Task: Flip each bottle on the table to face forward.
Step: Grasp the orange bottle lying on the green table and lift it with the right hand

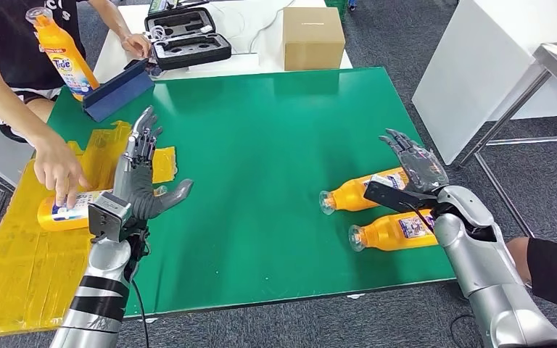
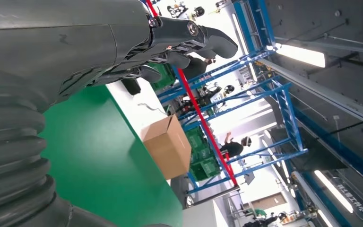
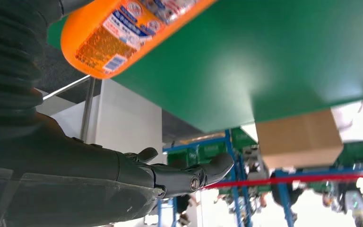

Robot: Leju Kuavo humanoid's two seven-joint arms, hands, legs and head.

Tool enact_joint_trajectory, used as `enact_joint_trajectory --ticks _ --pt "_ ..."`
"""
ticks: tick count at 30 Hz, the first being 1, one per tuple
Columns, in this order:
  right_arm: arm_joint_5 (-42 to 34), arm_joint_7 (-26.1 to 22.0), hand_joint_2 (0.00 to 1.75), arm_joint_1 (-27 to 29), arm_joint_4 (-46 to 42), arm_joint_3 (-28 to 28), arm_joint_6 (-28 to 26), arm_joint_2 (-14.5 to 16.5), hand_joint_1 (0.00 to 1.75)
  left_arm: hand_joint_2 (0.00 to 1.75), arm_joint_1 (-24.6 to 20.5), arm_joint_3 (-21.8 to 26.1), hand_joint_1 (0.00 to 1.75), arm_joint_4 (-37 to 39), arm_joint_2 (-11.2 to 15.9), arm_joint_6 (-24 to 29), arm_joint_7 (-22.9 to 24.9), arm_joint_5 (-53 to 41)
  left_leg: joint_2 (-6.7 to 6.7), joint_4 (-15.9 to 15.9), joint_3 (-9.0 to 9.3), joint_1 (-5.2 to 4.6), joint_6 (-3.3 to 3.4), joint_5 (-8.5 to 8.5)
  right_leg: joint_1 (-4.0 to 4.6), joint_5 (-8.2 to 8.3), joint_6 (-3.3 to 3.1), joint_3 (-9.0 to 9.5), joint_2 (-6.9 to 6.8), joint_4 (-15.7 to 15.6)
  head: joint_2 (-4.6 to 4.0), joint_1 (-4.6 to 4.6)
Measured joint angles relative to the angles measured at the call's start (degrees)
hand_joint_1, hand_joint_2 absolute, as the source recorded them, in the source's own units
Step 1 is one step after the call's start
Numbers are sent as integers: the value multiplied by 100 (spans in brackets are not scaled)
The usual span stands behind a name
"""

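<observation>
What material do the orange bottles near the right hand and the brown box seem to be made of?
Orange bottles: probably glossy plastic, since they shine and carry printed labels. Brown box: likely matte cardboard, judging by its dull brown faces and folded flaps.

Head cam sits high up, looking forward and down over the whole green counter [image 1: 275,145]. Left wrist cam rides right behind the left hand [image 2: 170,42], tilted sideways, facing along the counter toward the cardboard box [image 2: 168,146]. Right wrist cam is tucked close behind the right hand [image 3: 170,177], flipped over. All three catch that box and the green top.
</observation>
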Motion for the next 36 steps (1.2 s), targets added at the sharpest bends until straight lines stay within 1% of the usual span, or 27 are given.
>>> enact_joint_trajectory --ticks 5,18,24,27,30,31,33,34,36 --pt "107 -118 175 -188 461 256 84 -46 0 175 -116 -45 0 76 -3 -67 14 108 0 0 0 1 0 0 4 0 0 0 0 1 0 -1" --pt "114 -126 175 -198 506 282 84 -50 0 175 -127 -50 0 83 -3 -68 14 115 0 0 0 1 0 0 4 0 0 0 0 1 0 0" --pt "138 -137 175 -250 690 383 84 -54 0 175 -160 -63 0 104 -4 -91 14 140 0 0 0 2 0 0 4 0 0 -1 0 1 0 -1" --pt "176 -82 175 -346 993 503 76 -74 0 175 -191 -73 0 142 -19 -128 14 179 0 0 -1 2 0 0 4 0 0 -2 0 1 0 0" --pt "223 -22 175 -542 1623 651 92 -146 0 175 -221 -74 0 250 -33 -169 18 250 0 0 -2 1 0 0 2 0 0 -1 0 0 0 0" --pt "294 68 175 -648 1937 722 60 -159 0 175 -246 -74 0 313 -34 -183 18 273 0 0 -2 1 0 0 2 0 0 -1 0 0 0 -1" --pt "537 397 175 -848 2486 857 -139 -131 0 175 -288 -75 0 415 -35 -208 19 296 0 0 -2 1 0 0 2 0 0 -1 0 1 0 -2" --pt "667 579 175 -934 2687 917 -263 -108 0 175 -302 -76 0 451 -36 -217 20 302 0 0 -1 1 0 0 3 0 0 -1 0 1 0 -1" --pt "798 752 175 -1010 2870 971 -385 -73 0 175 -303 -78 0 469 -36 -224 24 314 0 0 -1 1 0 0 2 0 0 -1 0 1 0 -1"
